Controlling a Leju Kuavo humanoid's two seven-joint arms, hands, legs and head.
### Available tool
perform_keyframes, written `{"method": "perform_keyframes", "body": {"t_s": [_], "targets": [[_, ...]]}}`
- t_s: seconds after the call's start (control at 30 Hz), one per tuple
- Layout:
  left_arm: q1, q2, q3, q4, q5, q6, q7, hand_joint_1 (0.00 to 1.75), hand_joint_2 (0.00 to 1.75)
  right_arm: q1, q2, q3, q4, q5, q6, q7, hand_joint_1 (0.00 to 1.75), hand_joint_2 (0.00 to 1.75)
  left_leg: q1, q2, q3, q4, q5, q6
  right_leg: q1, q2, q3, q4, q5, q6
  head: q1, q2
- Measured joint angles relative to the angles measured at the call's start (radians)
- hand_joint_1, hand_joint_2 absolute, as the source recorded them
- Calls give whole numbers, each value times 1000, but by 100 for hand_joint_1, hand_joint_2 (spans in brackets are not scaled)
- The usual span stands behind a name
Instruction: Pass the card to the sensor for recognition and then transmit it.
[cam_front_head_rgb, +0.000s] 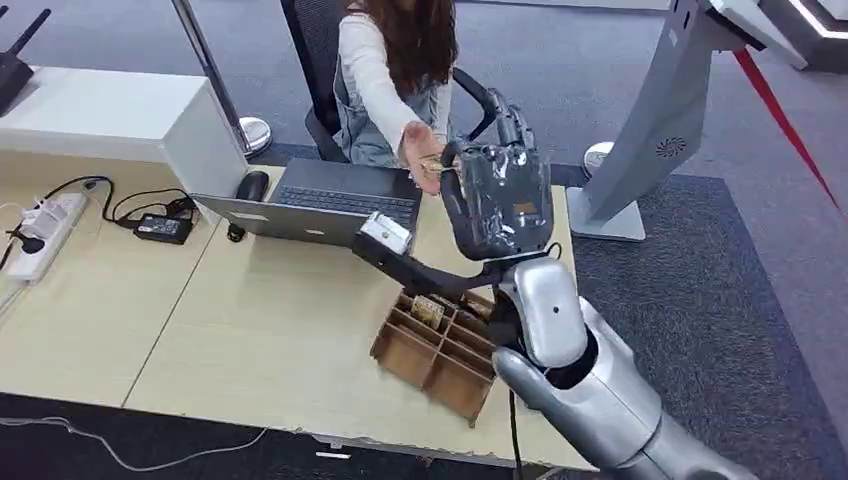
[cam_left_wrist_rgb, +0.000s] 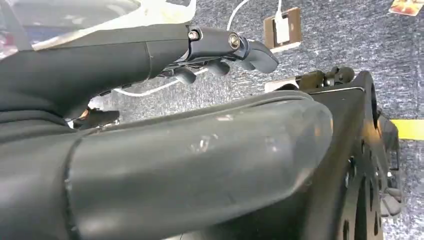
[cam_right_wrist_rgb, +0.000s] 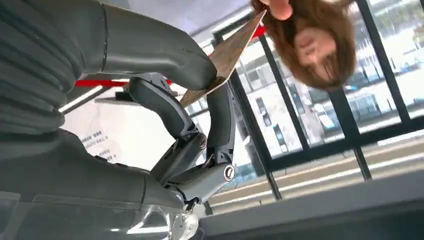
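Observation:
My right hand (cam_front_head_rgb: 497, 195), under a clear plastic cover, is raised over the table's far edge. It pinches a brown card (cam_right_wrist_rgb: 225, 55) between thumb and a finger. The card (cam_front_head_rgb: 432, 166) reaches a seated person's outstretched hand (cam_front_head_rgb: 420, 148), and that person's fingers (cam_right_wrist_rgb: 277, 7) grip its far end. The white-topped camera (cam_front_head_rgb: 385, 232) sits on a black bracket fixed to my right wrist. My left hand (cam_left_wrist_rgb: 200, 165) hangs over grey carpet, fingers (cam_left_wrist_rgb: 220, 45) stretched out and holding nothing.
A wooden compartment box (cam_front_head_rgb: 400, 350) with more cards (cam_front_head_rgb: 428, 310) stands near my right arm. A laptop (cam_front_head_rgb: 330, 200), mouse (cam_front_head_rgb: 252, 185), power strip (cam_front_head_rgb: 45, 230) and adapter (cam_front_head_rgb: 162, 228) lie at the back left. A grey kiosk stand (cam_front_head_rgb: 650, 130) rises at the right.

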Motion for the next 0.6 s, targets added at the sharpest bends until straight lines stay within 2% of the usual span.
{"method": "perform_keyframes", "body": {"t_s": [0.1,0.23,0.43,0.6], "targets": [[1,-1,0,0,3,-11,-14,0,0,-41,-6,-2,-32,-21,5,5,175,175,0,0,-1,0,0,0,0,0,0,0,0,0,0,0],[0,-3,0,0,2,-32,-35,0,0,-137,9,1,-10,-53,0,8,175,175,0,0,-1,0,1,0,0,0,0,0,0,0,0,0],[-1,-6,0,3,0,-63,-50,0,0,-295,95,19,177,-102,-35,2,175,175,1,-1,-3,0,1,-1,1,-1,-1,1,0,-1,0,0],[-1,-7,0,7,6,-73,-54,0,0,-362,184,40,359,-121,-60,-14,175,175,2,-1,-4,0,1,-2,2,-1,-2,1,0,-1,0,0]]}}
